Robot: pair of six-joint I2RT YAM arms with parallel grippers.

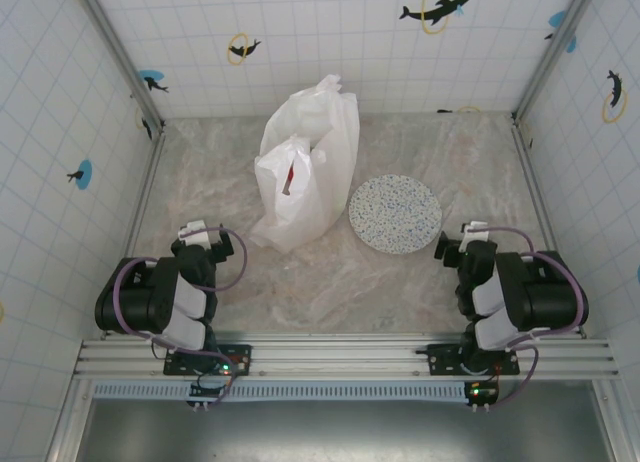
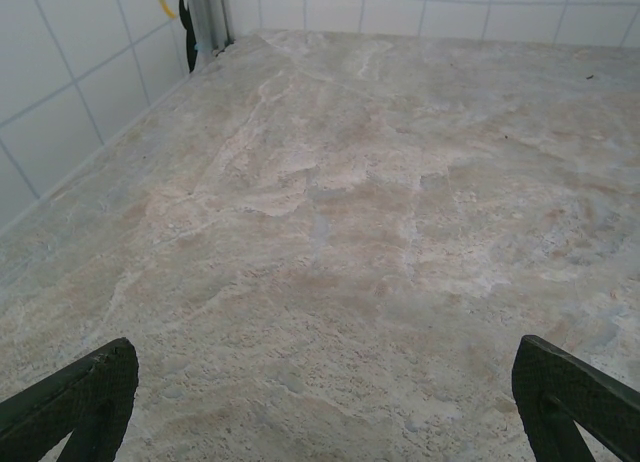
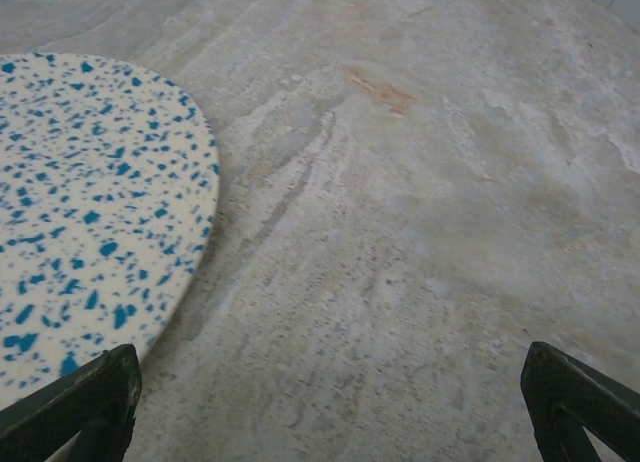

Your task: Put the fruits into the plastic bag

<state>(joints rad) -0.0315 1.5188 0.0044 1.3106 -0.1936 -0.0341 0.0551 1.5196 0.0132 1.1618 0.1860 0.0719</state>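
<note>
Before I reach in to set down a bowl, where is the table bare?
Bare: the table between plastic bag and left wall, between speckled plate and right wall, and the near strip before both. Crowded: centre, bag and plate close together.

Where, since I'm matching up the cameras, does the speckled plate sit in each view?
Top external: the speckled plate lies right of centre, beside the plastic bag.
Right wrist: the speckled plate covers the left side, cut off by the picture's left edge.
Left wrist: looks over the marble table toward the tiled wall.
Shared landmark: the marble table, seen in every view.
</note>
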